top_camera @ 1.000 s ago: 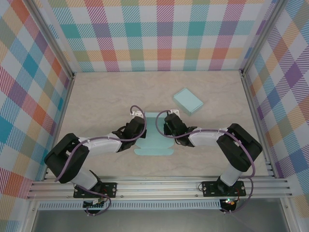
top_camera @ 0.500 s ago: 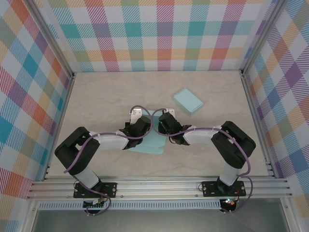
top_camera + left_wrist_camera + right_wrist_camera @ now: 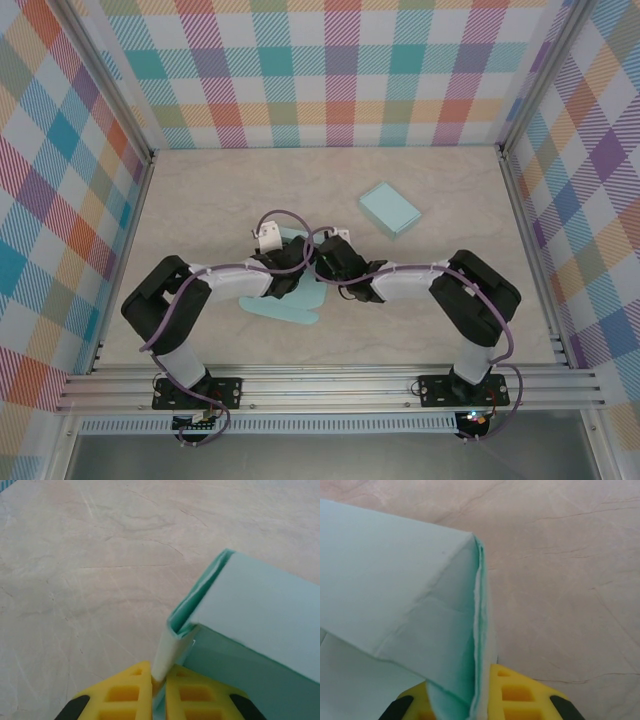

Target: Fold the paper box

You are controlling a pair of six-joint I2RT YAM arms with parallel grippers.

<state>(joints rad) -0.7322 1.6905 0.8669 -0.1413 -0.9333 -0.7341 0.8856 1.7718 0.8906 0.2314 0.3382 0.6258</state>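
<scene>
While both arms lean in over the middle of the tabletop (image 3: 200, 200), the paper box (image 3: 283, 305) sits right between them, only partly folded. The left pincer (image 3: 159, 679) is squeezed tight on a thin folded edge of the blue-green paper, and that edge stands up out of its yellow fingers (image 3: 125, 695). The right pincer (image 3: 479, 700) is closed too, and it grips the other side wall, which rises up in front of its camera. So the 2 pincers are very close together with the paper lifted between them, and each arm is just as near to the box as the other. From above, a flat part of the paper sticks out toward the near side of the tabletop, under the arms. I think the next move has to bring the 2 walls toward each other, so each pincer must move across the box, not along it. A second box (image 3: 390, 208), which looks already made, lies well apart at the far right.
</scene>
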